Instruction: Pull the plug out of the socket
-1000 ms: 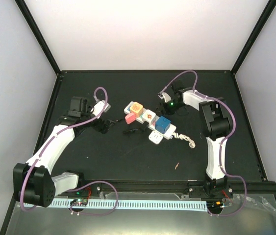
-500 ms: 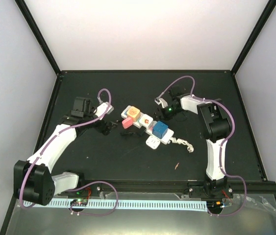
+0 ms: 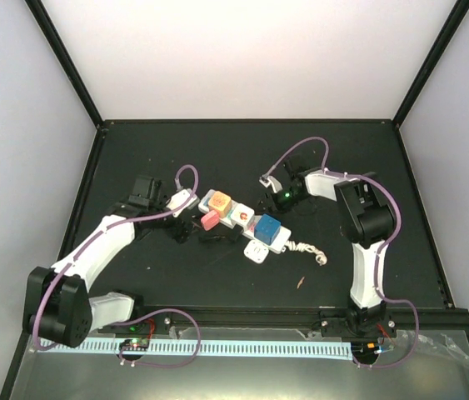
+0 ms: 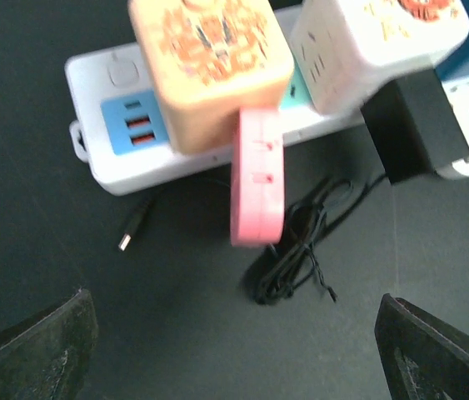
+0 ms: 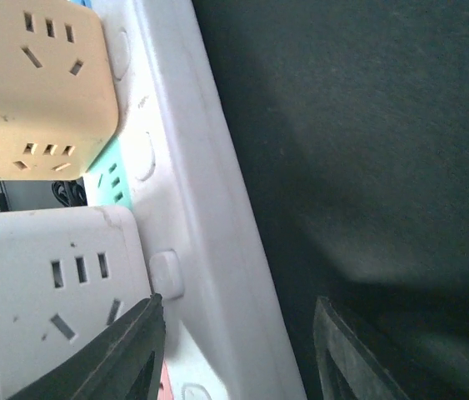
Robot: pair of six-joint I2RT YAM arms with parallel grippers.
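Top external shows one socket (image 3: 206, 199), three cube adapters (image 3: 267, 227), one pink plug (image 3: 209, 219).

The long white socket (image 4: 92, 83) lies flat on the desk (image 3: 176, 158), running ten to four o'clock, black plug (image 4: 417, 125) attached.

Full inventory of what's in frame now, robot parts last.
power strip: 1, white, table centre
peach cube adapter: 1, peach, strip's left end
white cube adapter: 1, white, strip's middle
blue cube adapter: 1, blue, strip's right part
pink adapter: 1, pink, beside the peach one
black charger: 1, black, strip's near edge
white cord: 1, white, coiled at strip's right end
left gripper: 1, black, open, facing strip
right gripper: 1, black, straddling strip's far edge
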